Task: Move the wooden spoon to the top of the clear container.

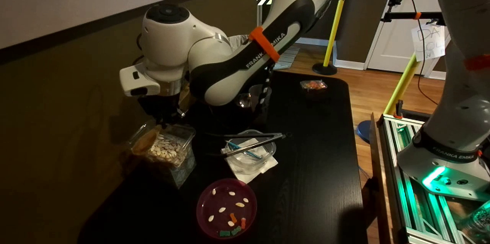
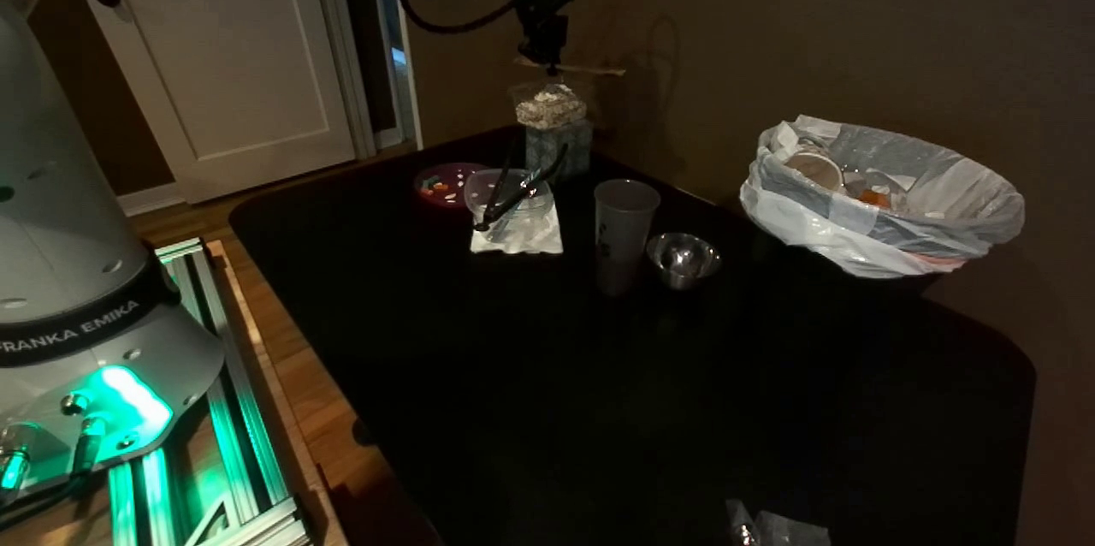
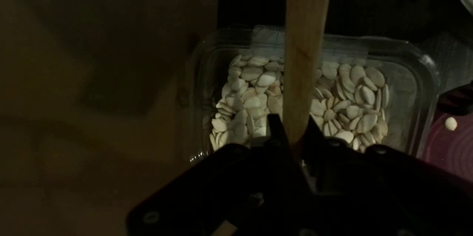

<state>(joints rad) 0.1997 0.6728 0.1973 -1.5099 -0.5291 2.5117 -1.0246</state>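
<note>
Wrist view: hand is pinching spoon, flat grained wood, above container, where smooth oval seeds are lying heaped. Placing well is probably meaning lowering it level, bridging opposite edges, then loosening slowly; thin-looking plastic could be flexing if pressed. In an exterior view, spoon is hovering roughly level; steel bowl is shining well apart. In an exterior view, container is sitting atop grey patterned box.

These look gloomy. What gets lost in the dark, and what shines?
Wrist view: the fingers are near-black silhouettes, the wooden spoon and seeds paler; both exterior views: the table is very dark, green light glares on the robot's base; in an exterior view, the metal bowl glints.
</note>
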